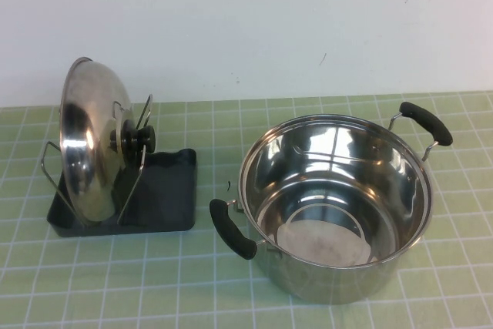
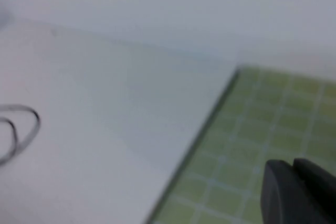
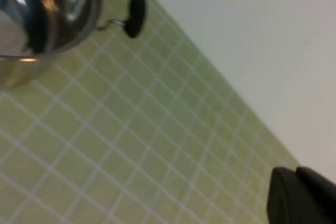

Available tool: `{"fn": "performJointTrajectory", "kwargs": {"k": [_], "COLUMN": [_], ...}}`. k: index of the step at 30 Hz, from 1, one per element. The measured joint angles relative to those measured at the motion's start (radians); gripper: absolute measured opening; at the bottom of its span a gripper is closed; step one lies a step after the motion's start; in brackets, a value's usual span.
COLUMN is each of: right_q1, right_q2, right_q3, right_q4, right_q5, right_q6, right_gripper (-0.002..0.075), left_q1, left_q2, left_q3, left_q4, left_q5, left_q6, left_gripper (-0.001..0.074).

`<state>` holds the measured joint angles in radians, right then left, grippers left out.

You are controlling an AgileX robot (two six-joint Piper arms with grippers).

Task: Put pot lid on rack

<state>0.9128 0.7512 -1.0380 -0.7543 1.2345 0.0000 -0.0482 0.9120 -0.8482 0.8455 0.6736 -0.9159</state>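
On the left side of the green-checked tabletop, seen from the high view, the pot lid stands on edge in the rack, leaning between its upright wire loops with the black knob facing toward the pot. The rack's wire frame rises from a dark grey shallow tray, and the lid's lower rim sits down in that tray near its left end. To the right, apart from the tray, stands the deep steel pot, uncovered, with one black handle pointing toward the tray's near corner and the other toward the white wall behind. Neither of my arms appears in the high view. My left tool shows only as a dark tip in the corner of the left wrist view, over the edge of the green tabletop beside a white surface; I cannot tell how it is set. My right tool is likewise a dark tip in the corner of the right wrist view, above bare tabletop well away from the pot; its setting I cannot tell either.
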Motion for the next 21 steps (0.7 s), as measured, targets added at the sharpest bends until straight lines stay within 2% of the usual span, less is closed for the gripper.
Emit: {"fn": "performJointTrajectory", "kwargs": {"k": [4,9,14,21], "right_q1": [0.0,0.0,0.0,0.0], "right_q2": [-0.114,-0.294,-0.451,-0.589], "right_q3": [0.029,0.154,0.375,0.664], "right_q4": [0.188,0.296,0.379,0.475], "right_q5": [-0.034,-0.173,-0.333,-0.591], "right_q6": [-0.054,-0.068,-0.06,-0.043], "right_gripper": [-0.0001,-0.0001,-0.0001,-0.0001], "left_q1": [0.0,0.0,0.0,0.0], "left_q2": [-0.054,-0.181,-0.352,-0.561], "left_q3": [0.0,0.021,0.135,0.389], "left_q4": [-0.52,-1.009,-1.271,-1.628], "left_q5": [-0.007,-0.102,-0.156,-0.202], "left_q6": [0.39,0.797,1.052,1.373], "left_gripper": [0.0002,0.0002,0.0002,0.0001]}}
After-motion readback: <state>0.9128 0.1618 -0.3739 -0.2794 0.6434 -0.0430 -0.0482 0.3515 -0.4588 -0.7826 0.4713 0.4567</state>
